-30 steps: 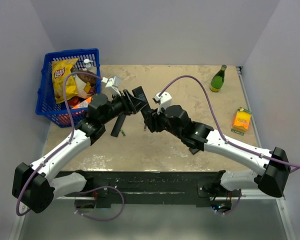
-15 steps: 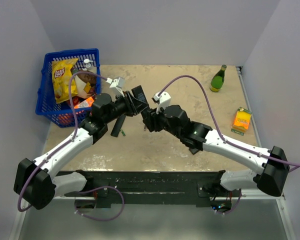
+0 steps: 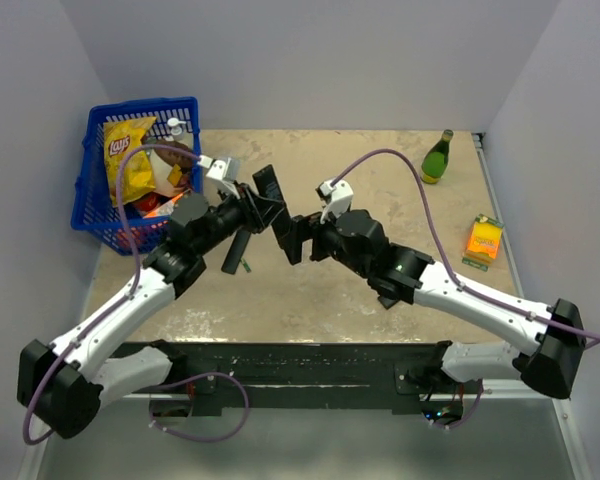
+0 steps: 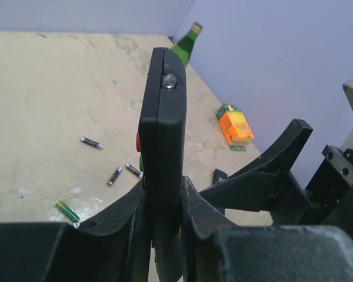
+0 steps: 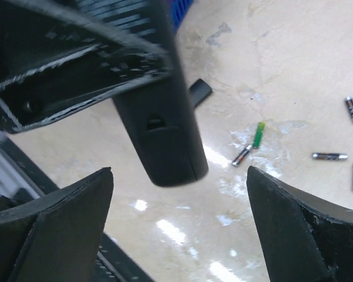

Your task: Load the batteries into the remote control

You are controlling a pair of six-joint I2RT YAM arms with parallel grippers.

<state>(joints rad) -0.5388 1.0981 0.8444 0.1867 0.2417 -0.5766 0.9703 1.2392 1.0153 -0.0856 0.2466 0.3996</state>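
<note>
Left gripper (image 4: pixel 163 197) clenches the remote control (image 4: pixel 163 117); right gripper (image 5: pixel 179 171) released. The far-left corner basket (image 3: pixel 143 105) holds a chips bag (image 3: pixel 126 158), perhaps other snacks.

We saw a beige, mottled table (image 3: pixel 380 170) with a blue basket (image 3: pixel 90 215) at its upper left corner in the top view, a green bottle (image 3: pixel 437 158) standing at the upper right and an orange box (image 3: pixel 484 240) lying flat near the right edge. In the left wrist view three batteries (image 4: pixel 91 143) lay loose on the bare top, two of them close together, with a small green stick (image 4: pixel 67 210) at the lower left and a small black piece (image 4: pixel 219 175) to the right
</note>
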